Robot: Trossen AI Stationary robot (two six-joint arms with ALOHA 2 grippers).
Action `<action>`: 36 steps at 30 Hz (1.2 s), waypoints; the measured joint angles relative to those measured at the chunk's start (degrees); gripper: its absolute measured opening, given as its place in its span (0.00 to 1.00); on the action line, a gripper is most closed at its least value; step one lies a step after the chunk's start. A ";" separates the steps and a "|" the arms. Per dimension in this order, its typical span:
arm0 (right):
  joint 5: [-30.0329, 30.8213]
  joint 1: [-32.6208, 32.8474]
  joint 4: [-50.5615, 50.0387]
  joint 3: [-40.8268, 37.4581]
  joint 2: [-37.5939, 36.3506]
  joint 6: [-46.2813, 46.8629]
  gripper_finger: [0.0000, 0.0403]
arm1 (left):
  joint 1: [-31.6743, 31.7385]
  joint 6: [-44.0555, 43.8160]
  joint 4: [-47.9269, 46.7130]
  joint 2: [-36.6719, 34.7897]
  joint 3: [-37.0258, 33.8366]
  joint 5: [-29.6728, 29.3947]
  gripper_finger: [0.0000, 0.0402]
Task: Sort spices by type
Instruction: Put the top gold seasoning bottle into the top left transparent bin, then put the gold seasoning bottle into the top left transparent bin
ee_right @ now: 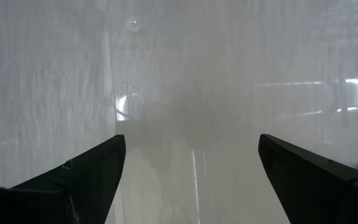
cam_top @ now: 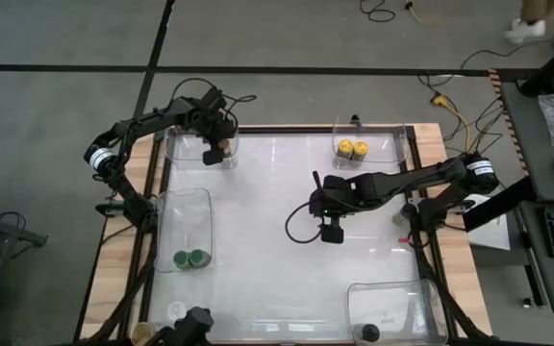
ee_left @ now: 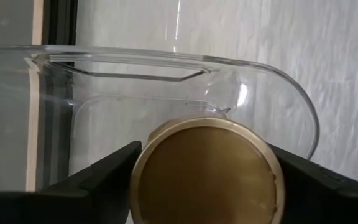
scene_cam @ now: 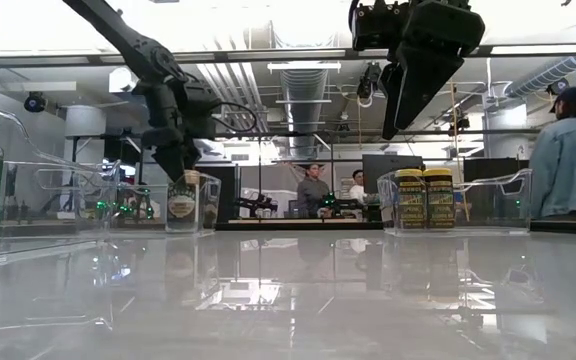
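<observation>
Tan lid filled the left wrist view, sitting between the two dark fingers of the left gripper, which stood just off its sides, jaws parted rather than clamping. That tan-lidded jar stood upright in the clear bin at the far left corner of the table.

Step in hand looked like release of the jar into that bin. To do it well: widen fully, then lift straight up so neither finger drags the lid or tips the jar; avoid clipping the bin wall on the way out.

Left arm reached from the table's left edge over to the far bin, wrist angled down, gripper right over the jar.

Right gripper hung above bare mid-table, fingers wide apart, holding nothing, arm stretched in from the right edge.

Other spices: two yellow-lidded jars side by side in the far right bin, two green-lidded jars in the left bin, one black-lidded jar in the near right bin. Remaining jars not clearly seen.
</observation>
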 joint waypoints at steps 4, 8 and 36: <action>0.00 0.00 0.01 0.00 0.00 -0.07 0.89 | 0.00 -0.44 0.11 -0.07 0.02 0.03 0.76; 0.00 0.00 0.00 0.00 0.00 -0.07 0.89 | 0.00 -0.66 0.16 -0.51 0.02 0.03 0.77; 0.31 0.46 -4.88 0.26 -10.49 4.48 0.89 | -6.64 -13.67 -16.62 -2.34 25.59 13.62 0.73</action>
